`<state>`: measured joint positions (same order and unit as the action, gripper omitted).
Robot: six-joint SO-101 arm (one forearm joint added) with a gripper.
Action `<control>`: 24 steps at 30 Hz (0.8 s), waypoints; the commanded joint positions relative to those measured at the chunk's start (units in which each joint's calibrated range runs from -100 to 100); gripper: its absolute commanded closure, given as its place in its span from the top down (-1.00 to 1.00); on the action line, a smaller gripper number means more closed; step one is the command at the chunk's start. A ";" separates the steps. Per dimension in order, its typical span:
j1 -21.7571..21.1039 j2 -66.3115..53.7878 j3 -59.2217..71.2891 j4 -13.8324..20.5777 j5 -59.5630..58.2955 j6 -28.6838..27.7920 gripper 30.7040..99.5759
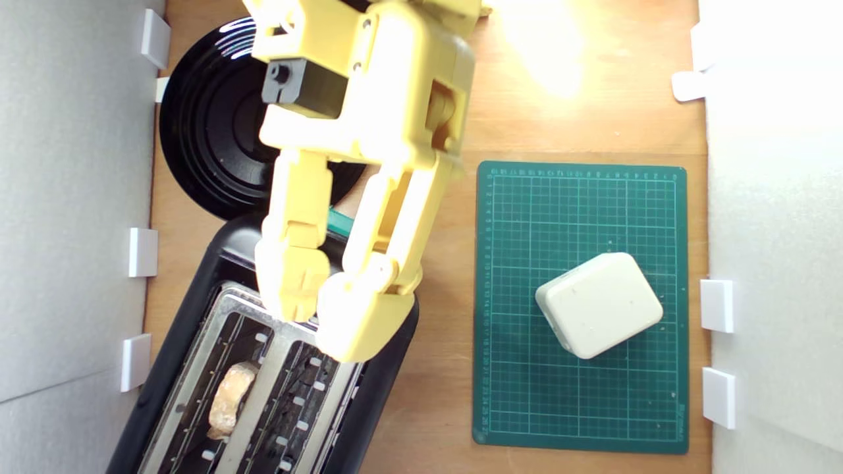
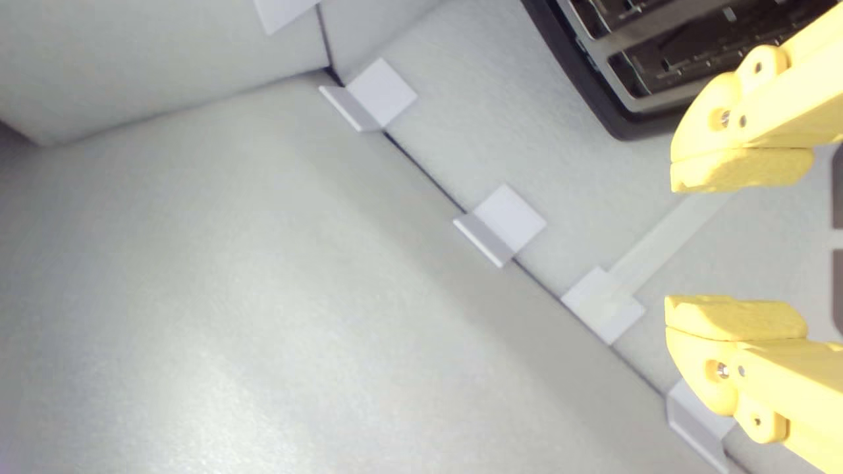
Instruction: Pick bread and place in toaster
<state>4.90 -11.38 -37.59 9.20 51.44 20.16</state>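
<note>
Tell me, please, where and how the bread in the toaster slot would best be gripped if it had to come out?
Probably by the bread's upper crust edge, from straight above, jaws across its thin faces: it stands on edge in the toaster's narrow slot. The open gripper holds nothing.

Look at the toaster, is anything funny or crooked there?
A little. The bread sits tilted in one slot of the toaster, its top poking out. The toaster itself stands slanted on the table. The hand is open and empty.

Bread (image 1: 230, 398) in toaster (image 1: 197, 368) slot
</note>
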 commanded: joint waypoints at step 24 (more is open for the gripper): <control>-21.98 -53.34 78.21 0.50 -1.61 -9.88 0.21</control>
<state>-16.70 -59.18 33.52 9.20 51.44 8.51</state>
